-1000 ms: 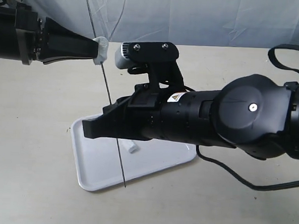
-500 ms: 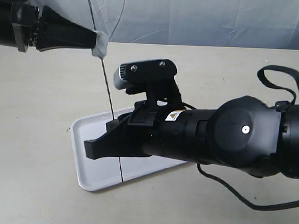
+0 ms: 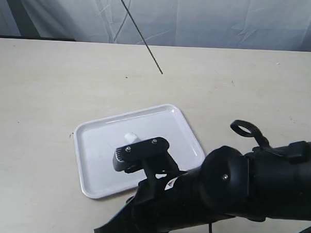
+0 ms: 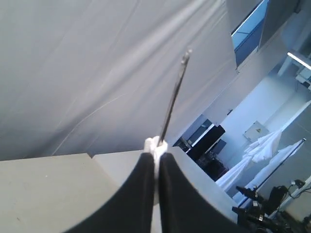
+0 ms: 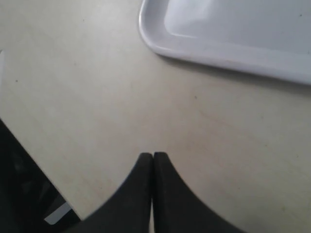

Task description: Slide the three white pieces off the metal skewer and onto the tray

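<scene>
**Skewer held high beyond the tray, both pairs of jaws closed**

Exterior view: the metal skewer (image 3: 141,36) hangs in the air at twelve o'clock from the tray (image 3: 91,160). Its long axis slants from eleven down to five o'clock, with the bare tip above the desk (image 3: 38,90). One white piece (image 3: 130,138) lies on the tray; no others show. The right arm (image 3: 235,192) sits at five o'clock of the tray, nearer to it, partly over its edge.

Left wrist view: the left jaws are clamped on the skewer, which points straight away from them. A scrap of white (image 4: 155,144) sits at their tips; I cannot tell whether it is a piece.

Right wrist view: the right jaws are pressed together, holding nothing, low over bare desk, with the tray's corner ahead.
</scene>
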### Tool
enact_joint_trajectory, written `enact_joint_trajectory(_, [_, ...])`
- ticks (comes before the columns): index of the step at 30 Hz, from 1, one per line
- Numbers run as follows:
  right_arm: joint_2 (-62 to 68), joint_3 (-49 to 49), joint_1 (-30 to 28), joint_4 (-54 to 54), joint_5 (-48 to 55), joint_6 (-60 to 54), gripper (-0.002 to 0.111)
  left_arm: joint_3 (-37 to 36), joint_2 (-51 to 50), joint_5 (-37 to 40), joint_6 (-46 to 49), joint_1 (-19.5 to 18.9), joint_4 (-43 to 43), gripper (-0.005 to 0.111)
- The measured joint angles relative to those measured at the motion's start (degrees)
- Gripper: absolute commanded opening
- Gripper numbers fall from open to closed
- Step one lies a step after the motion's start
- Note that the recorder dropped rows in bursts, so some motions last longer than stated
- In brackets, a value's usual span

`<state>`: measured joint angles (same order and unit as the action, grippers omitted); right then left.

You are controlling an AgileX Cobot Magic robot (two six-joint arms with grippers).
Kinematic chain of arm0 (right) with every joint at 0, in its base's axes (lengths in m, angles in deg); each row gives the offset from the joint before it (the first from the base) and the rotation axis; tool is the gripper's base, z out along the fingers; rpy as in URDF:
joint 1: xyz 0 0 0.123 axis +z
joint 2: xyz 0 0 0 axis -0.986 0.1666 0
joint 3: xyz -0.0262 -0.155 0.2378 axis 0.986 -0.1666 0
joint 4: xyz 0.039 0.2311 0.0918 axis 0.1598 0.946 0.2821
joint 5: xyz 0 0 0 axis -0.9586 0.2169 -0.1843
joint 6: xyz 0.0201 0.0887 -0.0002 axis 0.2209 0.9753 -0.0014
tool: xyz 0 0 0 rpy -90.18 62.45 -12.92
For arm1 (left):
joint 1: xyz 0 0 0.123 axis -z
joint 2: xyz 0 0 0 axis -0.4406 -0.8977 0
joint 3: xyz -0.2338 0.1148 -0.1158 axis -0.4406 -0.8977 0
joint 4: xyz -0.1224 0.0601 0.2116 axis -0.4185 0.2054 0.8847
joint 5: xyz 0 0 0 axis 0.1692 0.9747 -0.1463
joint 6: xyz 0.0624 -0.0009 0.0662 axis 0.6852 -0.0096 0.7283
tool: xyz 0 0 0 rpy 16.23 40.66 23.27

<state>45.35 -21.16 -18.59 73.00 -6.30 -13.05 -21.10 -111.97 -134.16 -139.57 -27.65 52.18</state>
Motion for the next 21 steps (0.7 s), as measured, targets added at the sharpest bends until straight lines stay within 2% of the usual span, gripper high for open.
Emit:
enact_joint_trajectory(5, [-0.12,0.00,0.00,0.12,0.00,0.00,-0.001,0.00,-0.02,1.77,-0.52,-0.13,4.11,0.000])
enact_joint_trajectory(12, [-2.51,0.00,0.00,0.12,-0.21,0.14,-0.001,-0.61,-0.02,4.81,-8.42,-0.13,26.04,0.000])
enact_joint_trajectory(21, [-9.87,0.00,0.00,-1.50,-4.19,0.22,0.001,-6.95,0.11,2.47,-10.40,-0.13,29.67,0.000])
